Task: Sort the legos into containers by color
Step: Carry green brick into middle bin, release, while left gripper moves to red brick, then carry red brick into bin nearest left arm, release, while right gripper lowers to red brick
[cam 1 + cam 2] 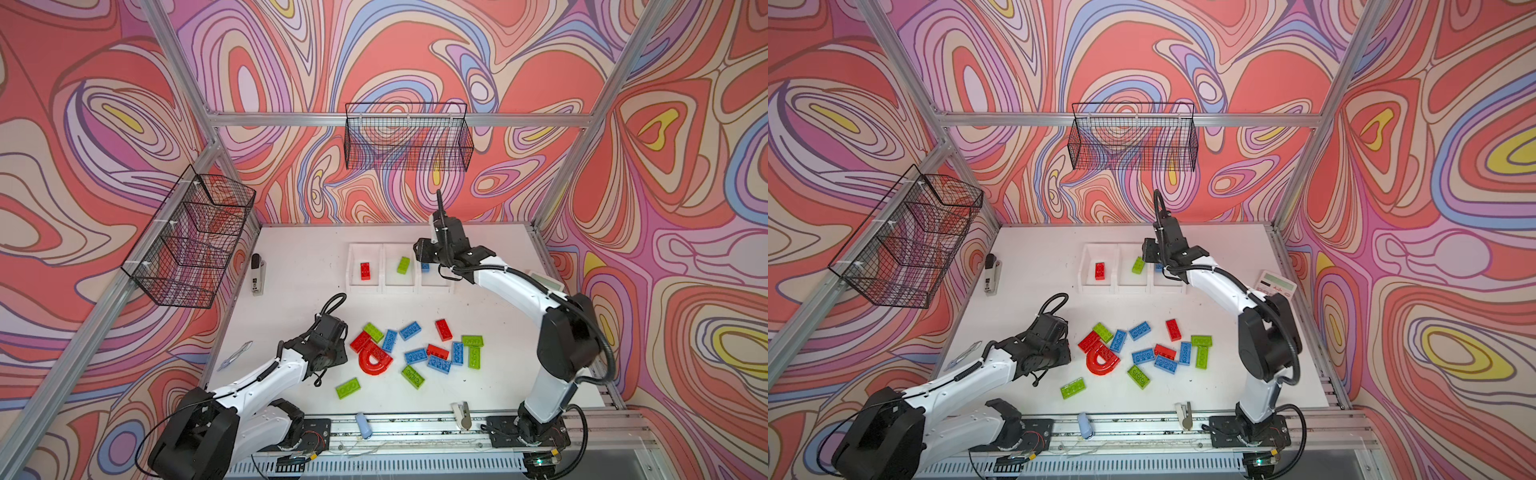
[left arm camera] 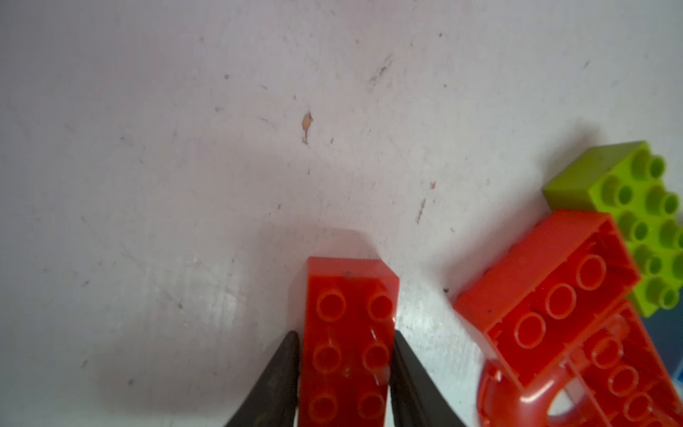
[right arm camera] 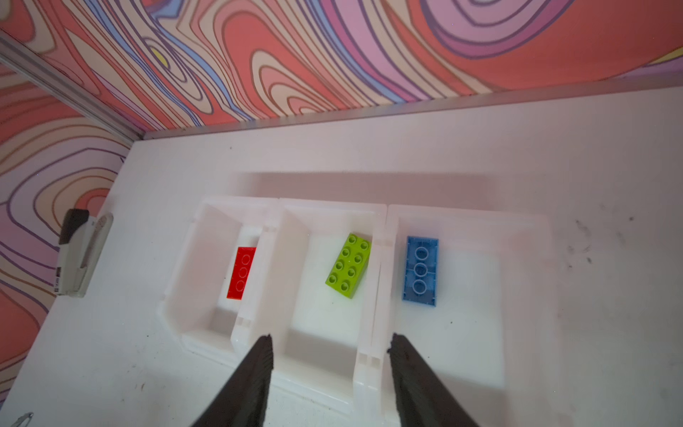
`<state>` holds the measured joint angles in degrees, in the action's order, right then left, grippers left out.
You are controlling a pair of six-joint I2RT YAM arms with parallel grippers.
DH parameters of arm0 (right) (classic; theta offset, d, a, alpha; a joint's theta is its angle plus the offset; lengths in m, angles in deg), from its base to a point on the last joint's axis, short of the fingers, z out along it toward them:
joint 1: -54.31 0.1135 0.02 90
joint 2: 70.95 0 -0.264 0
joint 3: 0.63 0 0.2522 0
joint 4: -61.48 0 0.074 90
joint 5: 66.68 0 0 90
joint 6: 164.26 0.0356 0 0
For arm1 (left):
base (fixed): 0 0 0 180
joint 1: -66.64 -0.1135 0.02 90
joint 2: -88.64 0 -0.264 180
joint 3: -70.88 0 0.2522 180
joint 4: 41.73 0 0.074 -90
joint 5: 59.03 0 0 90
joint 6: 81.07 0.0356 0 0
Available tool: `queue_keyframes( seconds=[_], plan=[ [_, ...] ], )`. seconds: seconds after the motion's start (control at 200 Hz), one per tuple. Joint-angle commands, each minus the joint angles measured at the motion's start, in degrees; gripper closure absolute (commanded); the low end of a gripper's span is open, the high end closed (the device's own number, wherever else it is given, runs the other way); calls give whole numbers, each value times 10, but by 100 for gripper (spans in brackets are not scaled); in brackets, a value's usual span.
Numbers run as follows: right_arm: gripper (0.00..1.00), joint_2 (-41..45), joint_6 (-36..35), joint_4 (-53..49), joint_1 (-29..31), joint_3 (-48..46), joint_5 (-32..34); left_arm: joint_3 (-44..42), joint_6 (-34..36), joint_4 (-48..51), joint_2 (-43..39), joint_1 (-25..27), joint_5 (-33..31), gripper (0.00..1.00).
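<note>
In the left wrist view my left gripper [image 2: 345, 338] is shut on a red lego [image 2: 351, 314] that lies on the white table, one black finger on each long side. Beside it lie an upturned red brick [image 2: 547, 295], a red arch [image 2: 517, 403] and a green brick [image 2: 635, 207]. In a top view the left gripper [image 1: 343, 347] sits at the left edge of the loose pile of legos [image 1: 428, 349] and hides the held brick. My right gripper [image 3: 330, 342] hangs open and empty over the containers [image 3: 332, 207]. These hold a red [image 3: 242, 272], a green [image 3: 349, 265] and a blue brick [image 3: 420, 271].
A stapler [image 1: 257, 274] lies at the table's left edge and a calculator [image 1: 1275, 282] at its right edge. Black wire baskets hang on the back wall [image 1: 409, 139] and the left wall [image 1: 191, 237]. Small items [image 1: 363, 424] rest on the front rail.
</note>
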<state>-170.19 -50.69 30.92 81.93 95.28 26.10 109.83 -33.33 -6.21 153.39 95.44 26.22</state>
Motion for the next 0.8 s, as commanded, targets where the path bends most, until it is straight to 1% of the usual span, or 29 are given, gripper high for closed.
queue_keyframes(
  seconds=[0.0, 0.16, 0.27, 0.29, 0.386, 0.471, 0.641, 0.716, 0.796],
  plan=[
    [46, 38, -1, -3, -6, -54, 33, -8, -9, -1, 22, 2, -3, 66],
    [48, 82, -4, -33, -14, -103, 48, 7, 5, 3, 33, 2, -9, 74],
    [49, 111, 3, -44, -14, -142, 37, 39, 30, 33, 23, 2, -22, 77],
    [49, 116, 3, -45, -14, -151, 30, 64, 37, 39, 20, 3, -27, 77],
    [50, 143, 9, -58, -14, -200, 21, 115, 71, 69, 9, 3, -54, 78],
    [50, 172, 23, -64, -14, -246, 9, 169, 112, 81, 19, 2, -71, 78],
    [49, 215, 39, -87, -14, -313, -10, 279, 187, 61, 89, 2, -86, 78],
    [48, 235, 46, -96, -15, -337, -19, 322, 217, 36, 138, -1, -85, 78],
    [46, 256, 49, -111, -14, -355, -21, 368, 238, 8, 196, -10, -70, 78]
  ],
)
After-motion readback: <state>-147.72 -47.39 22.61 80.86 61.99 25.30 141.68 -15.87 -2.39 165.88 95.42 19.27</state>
